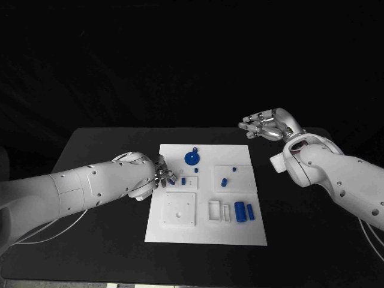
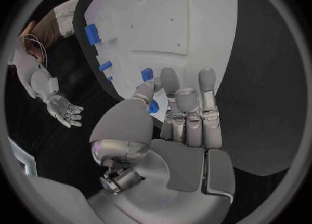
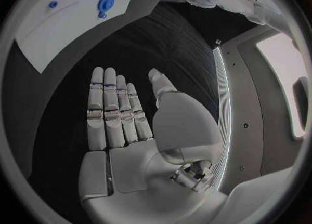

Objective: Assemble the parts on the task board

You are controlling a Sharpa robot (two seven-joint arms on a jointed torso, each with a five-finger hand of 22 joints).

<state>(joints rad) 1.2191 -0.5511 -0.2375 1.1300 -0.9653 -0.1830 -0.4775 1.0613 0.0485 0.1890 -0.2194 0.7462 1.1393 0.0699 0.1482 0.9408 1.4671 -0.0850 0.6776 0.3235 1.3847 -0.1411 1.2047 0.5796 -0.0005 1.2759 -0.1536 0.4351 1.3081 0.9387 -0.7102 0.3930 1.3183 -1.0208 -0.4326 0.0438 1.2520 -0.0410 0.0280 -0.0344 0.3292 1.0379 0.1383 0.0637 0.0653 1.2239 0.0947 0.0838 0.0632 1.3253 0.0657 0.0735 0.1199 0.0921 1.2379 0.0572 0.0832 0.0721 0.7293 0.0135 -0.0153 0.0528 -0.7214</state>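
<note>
Head view: we judge assembly barely begun, blue parts [image 1: 241, 210] mostly loose on the central task board [image 1: 207, 234], left hand [image 1: 160, 174] at its left edge, grasp indeterminable, right hand [image 1: 266, 125] released upper right.

Robotics lab / test cell. Black bench [image 1: 105, 180] w/ black backdrop behind it, no household or shop items. On the bench a white task board [image 1: 211, 231] w/ cut-out slots and small blue parts [image 1: 240, 209], i.e. a benchmark fixture. White arms w/ silver robot hand [image 1: 266, 125] each side.
</note>
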